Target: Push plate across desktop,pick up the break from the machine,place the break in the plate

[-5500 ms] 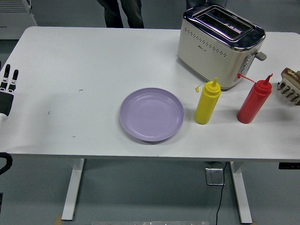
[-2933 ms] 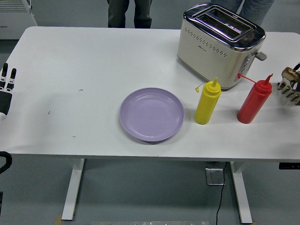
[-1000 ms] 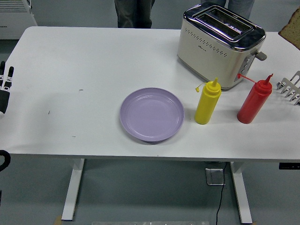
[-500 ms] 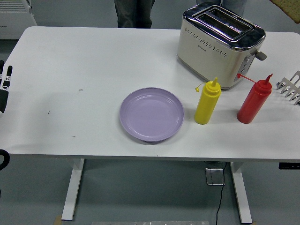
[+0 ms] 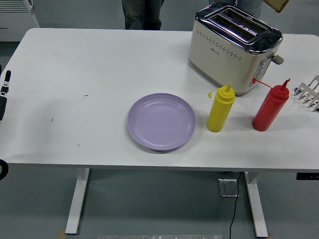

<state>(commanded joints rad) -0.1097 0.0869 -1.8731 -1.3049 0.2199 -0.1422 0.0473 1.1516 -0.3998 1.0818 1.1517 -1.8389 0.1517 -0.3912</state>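
Observation:
A lilac plate [image 5: 161, 121] lies empty near the table's front middle. The cream and chrome toaster [image 5: 234, 47] stands at the back right, and I see no bread in its two slots. A corner of a bread slice [image 5: 277, 4] shows in the air at the top edge, just right of the toaster; whatever holds it is out of frame. My left hand [image 5: 4, 93] is only a sliver at the far left edge, one finger straight and holding nothing, far from the plate. My right hand is out of view.
A yellow squeeze bottle [image 5: 221, 108] and a red one [image 5: 270, 105] stand right of the plate, in front of the toaster. A metal toast rack [image 5: 309, 92] pokes in at the right edge. People's legs [image 5: 142, 12] show beyond the far side.
The bread slice left the rack at the right edge and rose to the top edge, drifting left towards the toaster. My left hand slid further out of the picture on the left.

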